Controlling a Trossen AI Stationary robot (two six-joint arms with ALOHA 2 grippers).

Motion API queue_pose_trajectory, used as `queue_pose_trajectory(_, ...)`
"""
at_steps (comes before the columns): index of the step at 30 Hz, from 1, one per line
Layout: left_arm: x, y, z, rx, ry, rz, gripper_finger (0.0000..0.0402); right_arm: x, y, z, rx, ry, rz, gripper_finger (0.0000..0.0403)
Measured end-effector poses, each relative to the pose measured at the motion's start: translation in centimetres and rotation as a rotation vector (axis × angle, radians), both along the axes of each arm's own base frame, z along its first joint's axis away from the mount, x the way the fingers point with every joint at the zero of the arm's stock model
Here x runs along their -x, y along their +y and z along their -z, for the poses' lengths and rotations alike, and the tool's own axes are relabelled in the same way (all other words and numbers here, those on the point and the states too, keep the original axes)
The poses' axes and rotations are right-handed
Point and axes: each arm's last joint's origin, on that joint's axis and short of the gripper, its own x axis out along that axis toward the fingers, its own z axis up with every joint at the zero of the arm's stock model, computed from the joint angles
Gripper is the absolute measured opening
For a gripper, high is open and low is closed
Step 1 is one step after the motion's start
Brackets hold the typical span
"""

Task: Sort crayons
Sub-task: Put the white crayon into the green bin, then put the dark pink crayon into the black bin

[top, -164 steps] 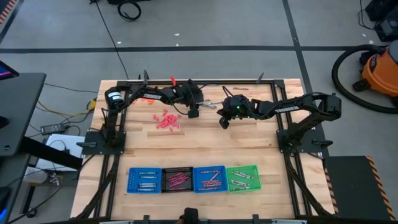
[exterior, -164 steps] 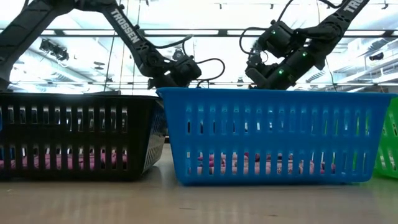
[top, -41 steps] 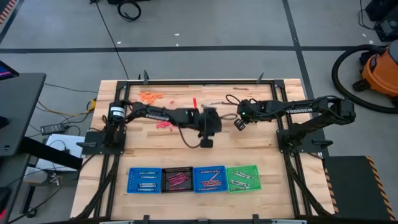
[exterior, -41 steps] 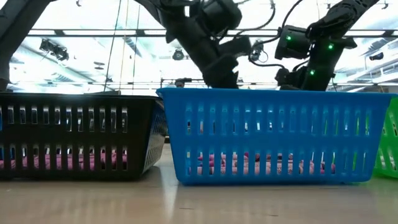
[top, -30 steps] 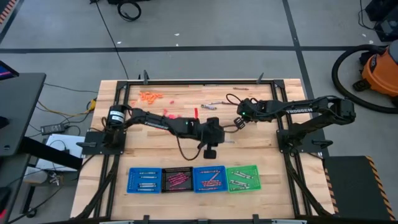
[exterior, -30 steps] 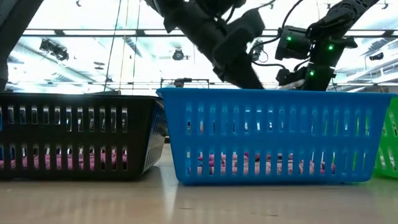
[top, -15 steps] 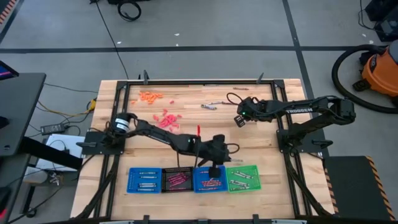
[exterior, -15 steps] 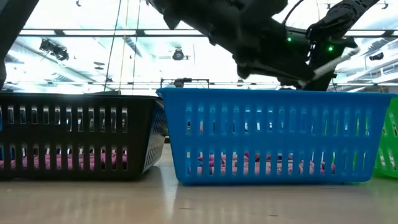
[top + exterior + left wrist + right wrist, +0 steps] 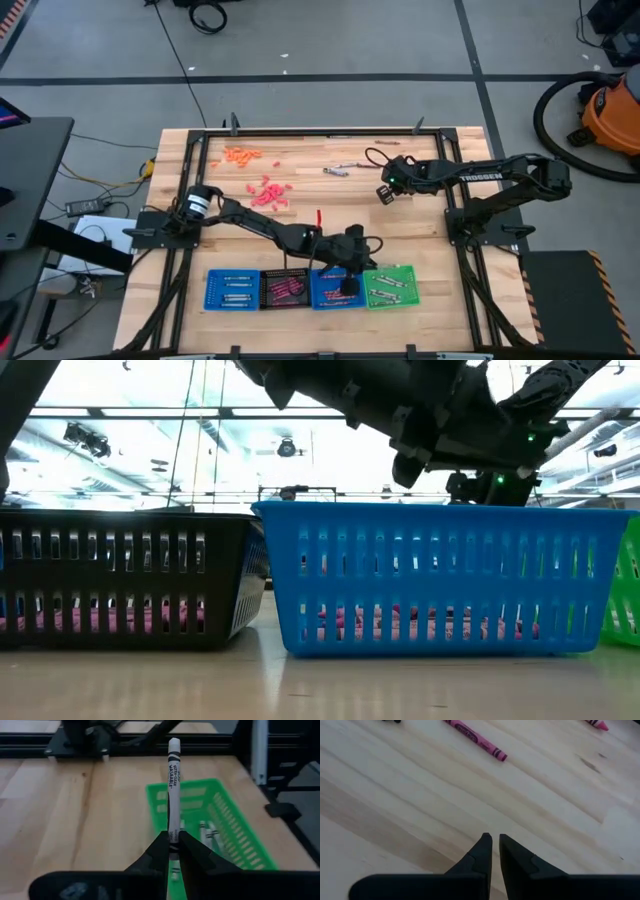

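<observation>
My left gripper (image 9: 348, 286) hangs over the right-hand blue tray (image 9: 330, 296), next to the green tray (image 9: 392, 286), and is shut on a grey crayon (image 9: 173, 790). The crayon sticks out ahead of the fingers above the green tray (image 9: 225, 825). Both trays hold crayons, as do the left blue tray (image 9: 232, 290) and the black tray (image 9: 285, 290). My right gripper (image 9: 385, 192) waits at the table's far right, shut, nothing between its fingers (image 9: 492, 842). A magenta crayon (image 9: 475, 740) lies on the wood ahead of it. My left gripper pinches the grey crayon by its back end (image 9: 172, 838) between the two fingers. The crayon runs on in line with the fingers, slanting a little downward. It is lifted clear, with its free tip (image 9: 174, 742) out over the green tray.
Loose red crayons (image 9: 266, 192) and orange ones (image 9: 240, 154) lie at the table's far left, some grey ones (image 9: 336, 170) at the far middle. The four trays stand in a row along the near edge. Bare wood lies between the piles and the trays.
My left gripper has swung from the table's middle toward the near edge and a little to the right, rising slightly, with the grey crayon now in its fingers. It now hangs over the row of trays. Its wrist has tipped and rolled on the way.
</observation>
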Motion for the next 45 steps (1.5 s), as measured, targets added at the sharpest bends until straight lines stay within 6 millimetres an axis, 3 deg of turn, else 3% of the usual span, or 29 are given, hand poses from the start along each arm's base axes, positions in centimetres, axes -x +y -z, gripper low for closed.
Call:
queue_pose_trajectory(5, -0.2, -1.3, 0.2, 0.015, -0.013, 0.027, 0.0034, -0.1, 0.0, 0.0, 0.001, -0.005, -0.001, 0.0042)
queue_pose_trajectory(18, -4.4, -3.9, 1.3, -0.029, 0.121, 0.07, 0.0034, -0.1, 0.0, 0.0, -0.001, -0.005, -0.02, 0.0042)
queue_pose_trajectory(28, -4.1, -3.8, 2.5, -0.039, 0.215, 0.104, 0.0036, -0.1, 0.0, 0.0, 0.001, -0.003, -0.027, 0.0042)
queue_pose_trajectory(36, -4.0, -3.8, 2.6, -0.066, 0.225, 0.126, 0.0086, -0.1, 0.0, 0.0, 0.001, -0.004, -0.027, 0.0042)
queue_pose_trajectory(45, -2.9, -3.3, 1.2, -0.231, 0.279, 0.173, 0.0103, -0.2, 0.0, 0.0, -0.001, -0.006, -0.029, 0.0042)
